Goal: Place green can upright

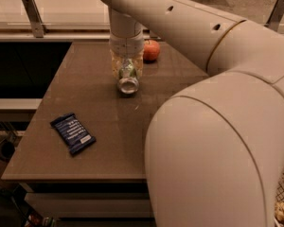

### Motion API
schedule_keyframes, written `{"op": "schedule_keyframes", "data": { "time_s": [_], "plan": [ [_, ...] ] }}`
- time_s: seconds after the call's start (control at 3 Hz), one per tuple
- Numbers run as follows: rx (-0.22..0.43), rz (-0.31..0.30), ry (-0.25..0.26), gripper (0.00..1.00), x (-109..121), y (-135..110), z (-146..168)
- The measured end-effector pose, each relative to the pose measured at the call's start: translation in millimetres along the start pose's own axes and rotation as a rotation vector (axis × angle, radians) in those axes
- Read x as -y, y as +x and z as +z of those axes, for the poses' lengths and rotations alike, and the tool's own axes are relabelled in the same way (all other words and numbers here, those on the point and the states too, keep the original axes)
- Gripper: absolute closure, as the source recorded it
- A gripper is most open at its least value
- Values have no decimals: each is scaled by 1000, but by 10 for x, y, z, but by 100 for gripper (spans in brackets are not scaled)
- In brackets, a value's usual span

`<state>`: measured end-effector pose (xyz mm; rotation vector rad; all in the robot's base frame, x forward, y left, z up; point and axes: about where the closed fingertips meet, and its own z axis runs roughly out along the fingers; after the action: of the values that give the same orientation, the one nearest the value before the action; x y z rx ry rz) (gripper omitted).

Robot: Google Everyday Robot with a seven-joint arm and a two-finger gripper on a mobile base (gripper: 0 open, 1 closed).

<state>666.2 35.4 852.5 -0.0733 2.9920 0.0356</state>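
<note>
The gripper (127,65) is positioned low over the far middle of the table (109,145), holding the green can (128,82). The can is held on its side just over the table, its silver end facing the table's near edge. The claw is clenched on the can. A red apple (151,50) sits by the table's far edge. A blue snack bar (73,133) lies flat toward the table's near-left corner.

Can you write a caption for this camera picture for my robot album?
Robot's pincer holds a tilted green can just over the brown table, near a red apple and blue snack bar.
</note>
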Motion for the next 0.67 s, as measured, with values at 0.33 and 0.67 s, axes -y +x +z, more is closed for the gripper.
{"op": "schedule_keyframes", "data": {
  "time_s": [0.33, 0.67],
  "plan": [
    [33, 14, 15, 100, 208, 66, -140],
    [94, 18, 23, 100, 467, 140, -321]
  ]
}}
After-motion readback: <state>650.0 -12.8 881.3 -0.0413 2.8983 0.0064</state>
